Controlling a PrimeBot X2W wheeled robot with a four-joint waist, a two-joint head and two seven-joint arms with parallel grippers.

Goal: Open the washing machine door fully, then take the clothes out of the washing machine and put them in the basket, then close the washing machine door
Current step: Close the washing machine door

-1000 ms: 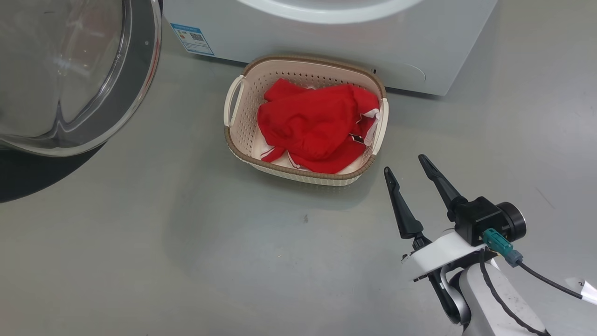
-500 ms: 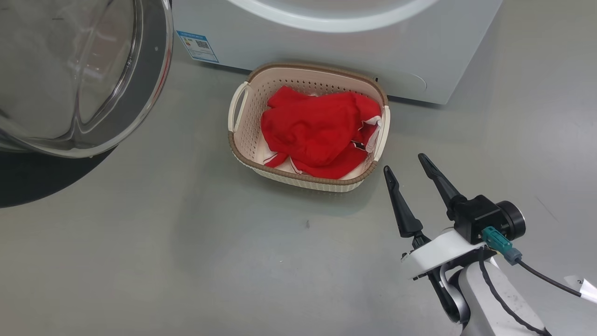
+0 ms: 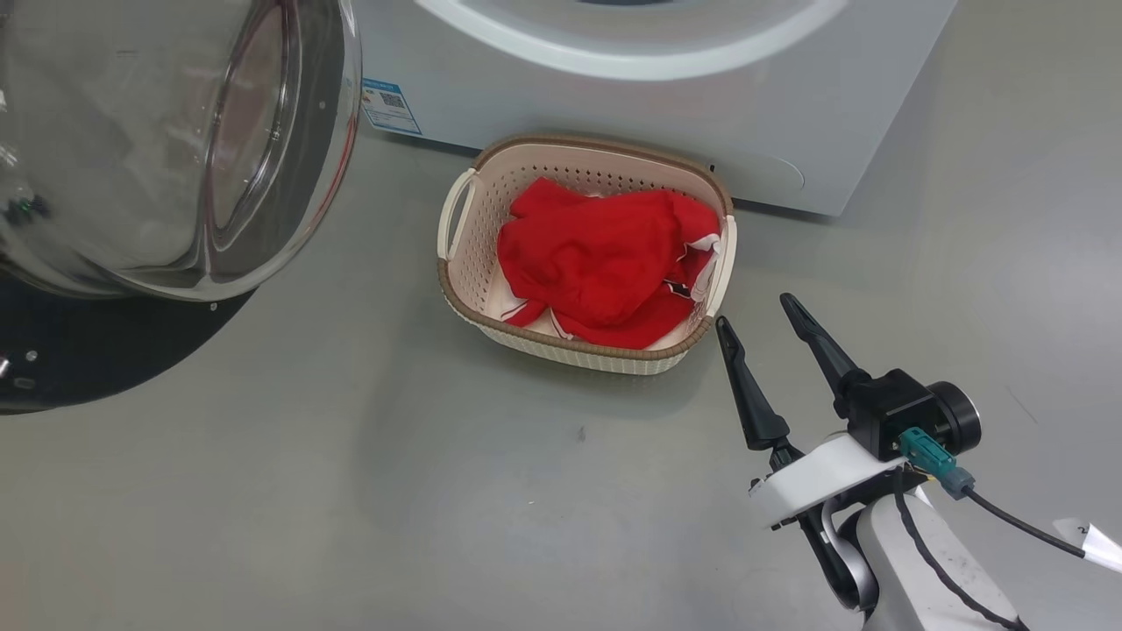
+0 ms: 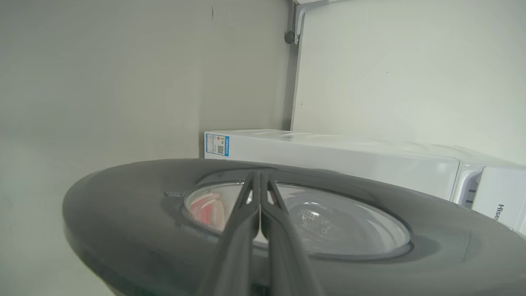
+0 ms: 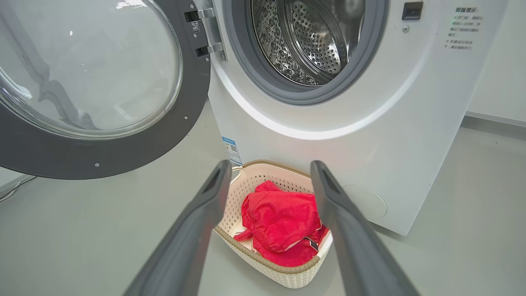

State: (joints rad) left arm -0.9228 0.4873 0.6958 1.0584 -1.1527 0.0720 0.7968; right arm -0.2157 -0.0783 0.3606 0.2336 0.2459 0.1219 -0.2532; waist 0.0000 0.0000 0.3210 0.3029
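The washing machine door (image 3: 131,149) hangs open at the upper left, its clear bowl facing me inside a black rim. In the left wrist view my left gripper (image 4: 259,174) is shut with nothing in it, its fingers lying over the door's (image 4: 123,213) outer face. The red clothes (image 3: 596,258) lie heaped in the cream basket (image 3: 578,355) in front of the washing machine (image 3: 789,105). My right gripper (image 3: 752,309) is open and holds nothing, just right of the basket. The right wrist view looks past that gripper (image 5: 270,164) at the clothes (image 5: 279,218), the basket (image 5: 283,275) and the bare steel drum (image 5: 312,37).
Grey floor (image 3: 394,491) spreads in front of the basket and to the right of the machine. A blue sticker (image 3: 390,105) marks the machine's lower left corner. A pale wall (image 4: 390,74) stands behind the machine (image 4: 328,156).
The camera has shifted, sliding the whole picture down and right. Beyond that, the door's edge has swung nearer to the blue sticker. My right gripper stays open in the same place.
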